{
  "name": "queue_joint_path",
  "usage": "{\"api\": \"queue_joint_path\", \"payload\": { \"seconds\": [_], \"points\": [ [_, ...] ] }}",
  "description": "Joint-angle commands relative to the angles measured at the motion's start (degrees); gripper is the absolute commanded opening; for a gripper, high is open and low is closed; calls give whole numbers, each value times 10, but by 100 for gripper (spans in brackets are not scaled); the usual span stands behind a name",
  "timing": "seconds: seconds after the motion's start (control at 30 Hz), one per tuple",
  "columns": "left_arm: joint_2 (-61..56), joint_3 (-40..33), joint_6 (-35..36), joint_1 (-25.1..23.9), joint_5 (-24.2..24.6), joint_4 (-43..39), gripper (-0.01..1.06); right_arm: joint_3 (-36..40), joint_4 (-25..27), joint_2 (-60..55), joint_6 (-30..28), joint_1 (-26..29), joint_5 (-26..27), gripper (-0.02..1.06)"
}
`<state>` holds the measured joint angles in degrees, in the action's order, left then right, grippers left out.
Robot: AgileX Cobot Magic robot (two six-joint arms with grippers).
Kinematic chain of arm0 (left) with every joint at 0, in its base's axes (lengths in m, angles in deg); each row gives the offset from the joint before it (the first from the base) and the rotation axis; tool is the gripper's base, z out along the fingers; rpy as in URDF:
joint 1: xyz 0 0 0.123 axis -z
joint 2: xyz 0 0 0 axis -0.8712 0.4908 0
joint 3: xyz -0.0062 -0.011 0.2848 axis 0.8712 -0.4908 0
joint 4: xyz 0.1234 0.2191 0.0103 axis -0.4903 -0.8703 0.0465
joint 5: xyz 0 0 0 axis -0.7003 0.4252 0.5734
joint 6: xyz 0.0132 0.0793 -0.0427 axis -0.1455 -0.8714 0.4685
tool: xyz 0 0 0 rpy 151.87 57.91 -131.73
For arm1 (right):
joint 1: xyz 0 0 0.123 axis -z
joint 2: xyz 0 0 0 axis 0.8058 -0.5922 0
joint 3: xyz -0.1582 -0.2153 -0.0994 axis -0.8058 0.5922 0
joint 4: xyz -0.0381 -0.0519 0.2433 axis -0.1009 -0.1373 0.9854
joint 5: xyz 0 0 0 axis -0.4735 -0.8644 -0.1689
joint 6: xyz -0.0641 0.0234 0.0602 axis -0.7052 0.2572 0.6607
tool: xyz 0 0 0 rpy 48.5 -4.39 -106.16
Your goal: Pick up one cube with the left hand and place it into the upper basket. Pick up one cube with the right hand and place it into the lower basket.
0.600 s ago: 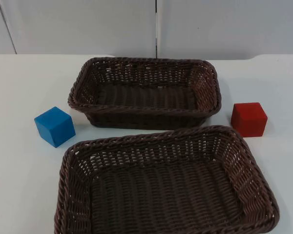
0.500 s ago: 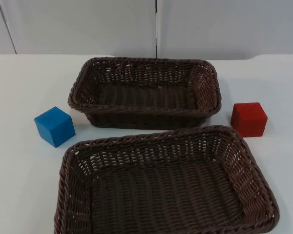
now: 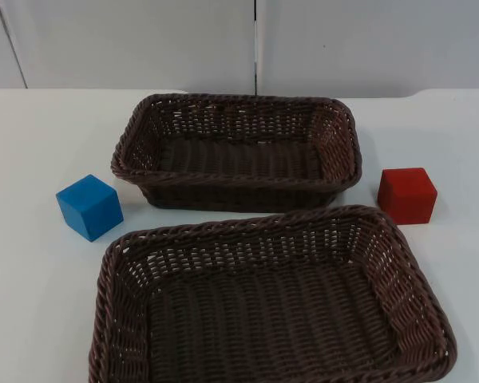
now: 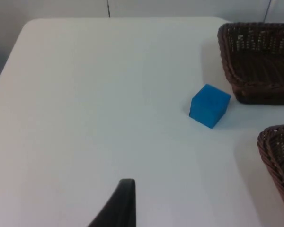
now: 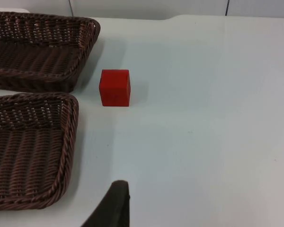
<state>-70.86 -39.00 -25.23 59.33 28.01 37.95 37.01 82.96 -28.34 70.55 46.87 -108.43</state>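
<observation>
The white table (image 3: 40, 303) carries two brown wicker baskets, the lower basket (image 3: 419, 307) nearest the camera and the upper basket (image 3: 136, 140) behind it, close together with a narrow gap; both look empty. The blue cube (image 3: 89, 207) rests on the table to the left of that gap, near both rims, and the red cube (image 3: 407, 195) rests to the right, just beside the lower basket's far corner. Neither cube is touched, so the task seems not yet begun. The likeliest trouble is crowding: a finger coming down on the basket side of the red cube could catch the wicker rim and shove the basket or tip the cube, and the blue cube sits turned at an angle, so an unaligned grasp may pinch its corners and slip. The left gripper (image 4: 125, 201) and right gripper (image 5: 116, 203) each hang well back from their cubes, holding nothing; whether the fingers stand apart or together cannot be told.
</observation>
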Motion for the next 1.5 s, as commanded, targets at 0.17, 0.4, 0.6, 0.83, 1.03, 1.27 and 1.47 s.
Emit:
{"api": "queue_joint_path", "payload": {
  "seconds": [0.17,0.4,0.6,0.83,1.03,1.27,1.47],
  "points": [
    [45,3,0,-1,-4,6,105,1,1,2,-1,3,0,105],
    [85,3,0,-1,-12,9,105,1,2,2,-1,3,0,105],
    [116,3,0,-1,-29,9,105,1,2,2,-1,3,0,105],
    [147,3,0,-1,-55,9,105,1,2,2,-1,3,0,105],
    [165,3,-10,-1,-75,10,105,1,2,2,-1,3,0,105],
    [204,4,-35,-1,-101,33,105,1,2,2,-1,3,0,105],
    [249,18,-93,-1,-119,102,105,1,1,2,-1,3,0,105]
  ]
}}
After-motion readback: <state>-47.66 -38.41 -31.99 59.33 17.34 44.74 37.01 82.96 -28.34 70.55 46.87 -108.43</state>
